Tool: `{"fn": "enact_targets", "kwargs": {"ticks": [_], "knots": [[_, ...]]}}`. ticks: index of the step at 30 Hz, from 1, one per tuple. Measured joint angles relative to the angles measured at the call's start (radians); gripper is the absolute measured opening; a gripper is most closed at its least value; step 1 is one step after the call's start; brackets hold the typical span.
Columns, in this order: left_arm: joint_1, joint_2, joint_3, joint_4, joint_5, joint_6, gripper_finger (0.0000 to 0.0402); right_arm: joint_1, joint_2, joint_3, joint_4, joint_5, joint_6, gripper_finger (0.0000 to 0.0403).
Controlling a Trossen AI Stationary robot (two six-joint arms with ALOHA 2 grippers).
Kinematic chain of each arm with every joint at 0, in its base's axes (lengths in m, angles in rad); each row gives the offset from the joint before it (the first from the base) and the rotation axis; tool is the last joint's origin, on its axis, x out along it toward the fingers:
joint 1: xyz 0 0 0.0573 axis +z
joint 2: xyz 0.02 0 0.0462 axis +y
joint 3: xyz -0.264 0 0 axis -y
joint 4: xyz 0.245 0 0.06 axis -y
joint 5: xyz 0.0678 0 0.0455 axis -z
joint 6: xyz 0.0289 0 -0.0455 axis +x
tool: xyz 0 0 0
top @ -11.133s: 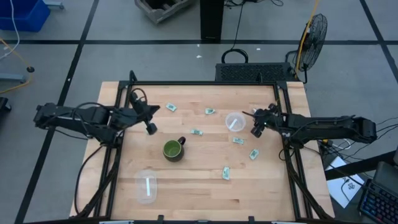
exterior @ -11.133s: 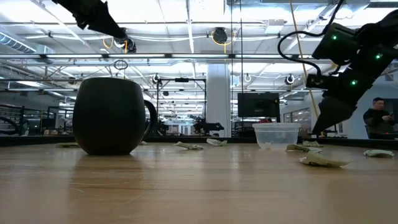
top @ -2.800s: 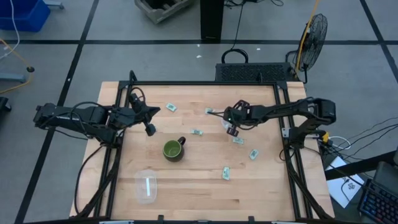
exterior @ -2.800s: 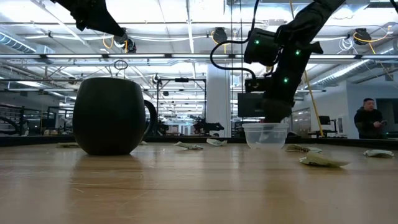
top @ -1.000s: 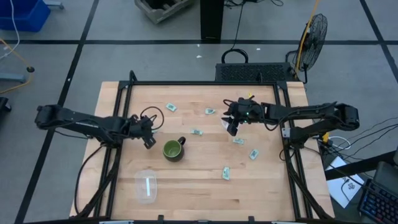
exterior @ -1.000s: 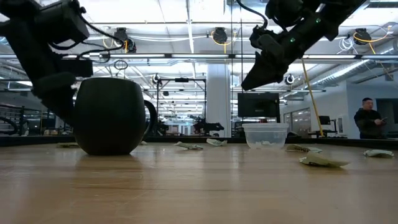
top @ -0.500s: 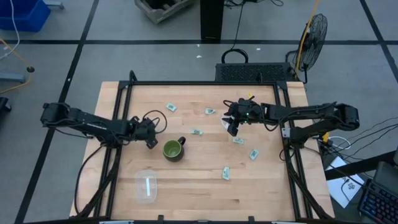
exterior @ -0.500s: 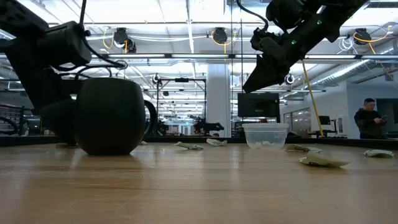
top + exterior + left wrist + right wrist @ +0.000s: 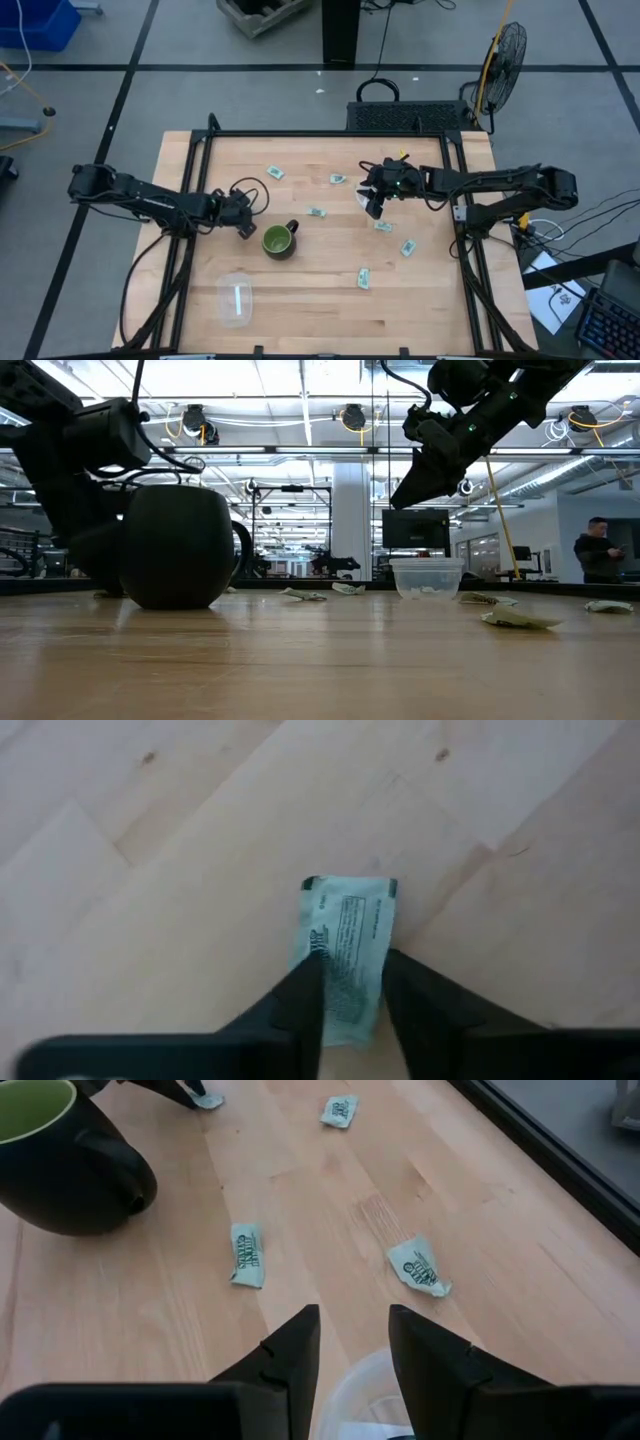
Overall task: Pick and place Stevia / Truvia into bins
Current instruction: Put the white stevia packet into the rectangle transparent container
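Left wrist view: left gripper (image 9: 350, 982) down at table (image 9: 150, 920) left of mug (image 9: 278, 241), fingers straddling a sachet (image 9: 345, 945). Right gripper (image 9: 352, 1342) empty, part open, above far right cup (image 9: 430, 577).

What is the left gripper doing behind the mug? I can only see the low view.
Observer: The left gripper is down at a sachet lying flat on the table, beside the mug.
Operator: Is the right gripper holding one too?
Observer: No, the right gripper is open and empty, above a cup.
Operator: Is there another cup?
Observer: Yes, a second cup sits on the left arm's side of the table, away from both grippers.
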Motion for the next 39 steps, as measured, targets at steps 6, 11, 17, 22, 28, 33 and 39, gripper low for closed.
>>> {"fn": "enact_targets", "kwargs": {"ticks": [6, 11, 17, 22, 28, 33, 39], "knots": [[0.000, -0.002, 0.001, 0.018, 0.019, -0.023, 0.0011, 0.000, 0.000, -0.003, -0.001, 0.000, 0.035, 0.0114], [0.001, -0.018, 0.067, -0.045, 0.085, -0.025, 0.0011, 0.000, 0.000, -0.042, -0.004, 0.000, 0.101, 0.0114], [-0.007, -0.044, 0.261, -0.241, 0.247, -0.067, 0.0010, 0.000, 0.001, -0.100, 0.058, 0.000, 0.153, 0.0114], [-0.078, -0.039, 0.447, -0.489, 0.410, -0.153, 0.0006, 0.000, 0.000, -0.113, 0.182, -0.003, 0.154, 0.0114], [-0.265, -0.040, 0.597, -0.655, 0.578, -0.334, 0.0007, 0.000, 0.000, -0.113, 0.299, -0.003, 0.138, 0.0114], [-0.464, -0.011, 0.613, -0.519, 0.598, -0.404, 0.0008, 0.000, 0.000, -0.113, 0.300, -0.003, 0.137, 0.0114], [-0.575, 0.070, 0.565, -0.373, 0.610, -0.433, 0.0004, 0.000, 0.000, -0.113, 0.300, -0.003, 0.140, 0.0114]]}}
